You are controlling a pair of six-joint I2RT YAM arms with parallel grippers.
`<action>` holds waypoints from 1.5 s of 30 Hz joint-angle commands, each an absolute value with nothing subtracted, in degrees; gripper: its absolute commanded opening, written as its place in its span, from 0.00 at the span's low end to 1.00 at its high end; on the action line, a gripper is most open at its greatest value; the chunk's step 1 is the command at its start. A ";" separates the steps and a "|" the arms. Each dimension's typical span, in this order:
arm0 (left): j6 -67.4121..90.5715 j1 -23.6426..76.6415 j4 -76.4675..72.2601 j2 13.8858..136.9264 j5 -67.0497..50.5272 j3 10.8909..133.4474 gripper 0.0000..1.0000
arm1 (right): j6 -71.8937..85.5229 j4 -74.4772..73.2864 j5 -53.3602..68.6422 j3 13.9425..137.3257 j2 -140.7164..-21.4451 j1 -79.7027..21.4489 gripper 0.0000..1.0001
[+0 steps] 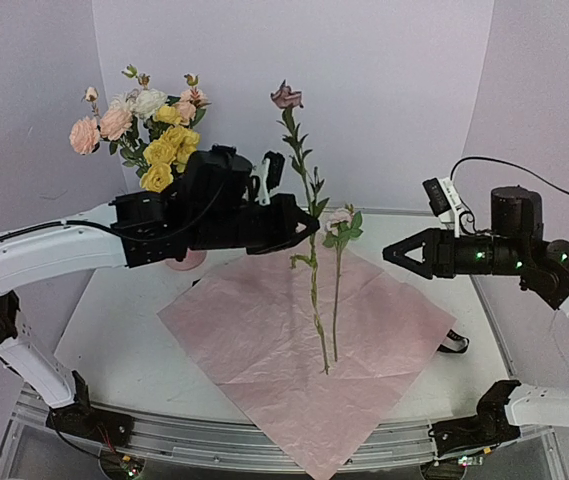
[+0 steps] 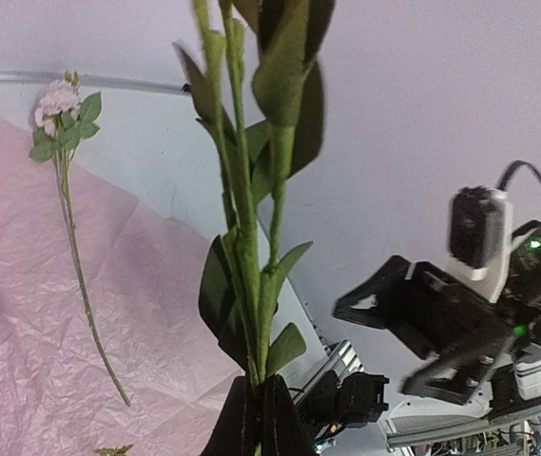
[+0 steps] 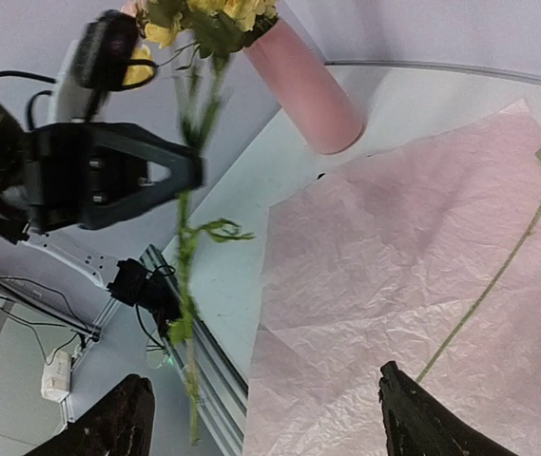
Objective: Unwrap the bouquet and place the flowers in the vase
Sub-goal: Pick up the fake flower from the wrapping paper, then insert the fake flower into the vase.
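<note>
Left gripper [image 1: 309, 232] pinches 1 upright leafy stem [image 1: 302, 170], mauve bud on top, frame centre. Right gripper [image 1: 394, 258] spread, centre right, open gap between. Pink paper [image 1: 264, 330] corner overhangs counter [image 1: 114, 340] edge, bottom centre.

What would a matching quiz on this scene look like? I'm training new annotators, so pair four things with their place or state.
Things:
1. left gripper
2. right gripper
3. pale pink flower
4. vase

States:
A. lying on the pink paper
B. fingers shut on an upright leafy stem
C. fingers open, holding nothing
D. standing upright, full of blooms

Pairs: 1-B; 2-C; 3-A; 4-D
</note>
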State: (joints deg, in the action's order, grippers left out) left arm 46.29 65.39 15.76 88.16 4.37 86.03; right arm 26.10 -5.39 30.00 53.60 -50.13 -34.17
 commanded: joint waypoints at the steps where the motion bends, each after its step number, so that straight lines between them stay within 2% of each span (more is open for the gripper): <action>1: 39.26 66.18 18.41 78.71 12.65 90.89 0.00 | 24.12 -6.33 25.37 55.15 -51.98 -34.46 0.83; 8: 34.43 66.17 21.70 66.81 27.09 91.58 0.00 | 25.10 -4.17 24.83 55.89 -56.78 -34.45 0.82; 15: 30.83 66.14 32.47 61.68 31.95 97.26 0.00 | 25.30 -1.00 24.88 56.41 -61.07 -34.48 0.82; 21: 27.74 66.15 35.34 56.51 37.75 96.45 0.00 | 26.36 2.21 25.24 56.84 -64.35 -34.47 0.82; 31: 9.65 66.18 40.85 55.99 47.32 97.56 0.00 | 24.03 3.23 23.75 59.74 -69.16 -34.48 0.82; 35: 5.62 66.17 39.97 56.16 57.55 95.67 0.00 | 23.95 4.33 23.95 60.32 -70.89 -34.48 0.82; 39: -2.56 66.14 28.84 54.05 65.90 89.70 0.00 | 23.70 5.36 23.82 60.96 -72.46 -34.45 0.82; 43: -16.41 66.17 -1.50 47.14 67.06 75.11 0.00 | 23.47 6.24 24.42 62.01 -74.76 -34.50 0.82; 45: -20.31 66.17 -9.72 46.03 66.88 70.54 0.00 | 23.35 6.40 25.07 63.20 -76.29 -34.52 0.82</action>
